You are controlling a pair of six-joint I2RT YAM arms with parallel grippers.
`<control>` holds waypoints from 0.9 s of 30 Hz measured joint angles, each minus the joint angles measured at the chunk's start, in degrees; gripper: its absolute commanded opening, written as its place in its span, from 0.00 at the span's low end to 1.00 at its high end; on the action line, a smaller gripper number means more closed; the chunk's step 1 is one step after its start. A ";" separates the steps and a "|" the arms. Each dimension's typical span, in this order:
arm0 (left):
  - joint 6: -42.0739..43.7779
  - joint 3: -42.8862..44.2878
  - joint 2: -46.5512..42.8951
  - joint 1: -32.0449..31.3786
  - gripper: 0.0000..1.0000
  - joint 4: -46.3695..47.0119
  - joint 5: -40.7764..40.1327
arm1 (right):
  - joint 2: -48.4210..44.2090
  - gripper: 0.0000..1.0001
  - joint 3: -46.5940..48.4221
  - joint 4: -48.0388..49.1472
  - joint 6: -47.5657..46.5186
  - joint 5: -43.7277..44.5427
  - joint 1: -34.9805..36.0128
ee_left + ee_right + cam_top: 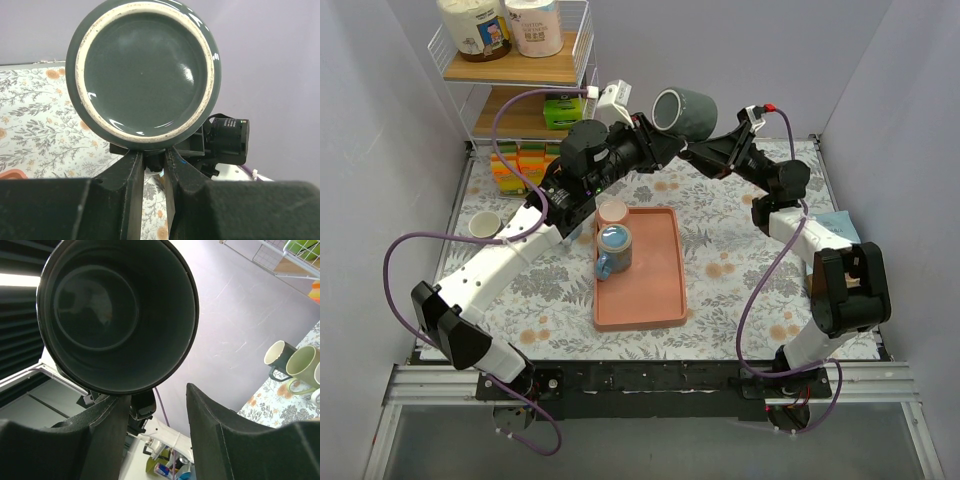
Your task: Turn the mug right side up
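Note:
A dark green mug [685, 112] hangs on its side in the air above the far part of the table. The left wrist view faces its flat base [142, 70]; the right wrist view looks into its open mouth [117, 315]. My left gripper [658, 140] [154, 152] is shut on the mug's handle just under the base. My right gripper [698, 150] [157, 395] is open under the mug's rim. The handle [145, 407] lies beside its left finger, and its right finger stands apart from it.
An orange tray [660, 290] in the middle holds a blue mug [614, 250] and a pink cup [611, 212]. A white cup [485, 223] stands at the left. A wire shelf [520, 70] with jars and boxes is at the back left. Other mugs [295, 365] show in the right wrist view.

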 measured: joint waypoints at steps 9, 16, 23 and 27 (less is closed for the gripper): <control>-0.87 -1.38 -0.35 0.50 0.00 0.98 -0.85 | 2.38 0.37 2.10 0.31 4.68 0.17 0.87; -1.49 -3.69 -1.29 0.66 0.00 3.32 -2.67 | 4.55 0.42 4.79 0.52 8.68 -0.04 1.92; -2.01 -5.97 -3.19 0.74 0.00 5.20 -3.52 | 5.11 0.50 4.98 0.55 9.79 0.74 3.48; -2.08 -6.71 -3.76 0.74 0.00 5.99 -3.63 | 5.20 0.51 5.29 0.57 9.92 1.05 3.61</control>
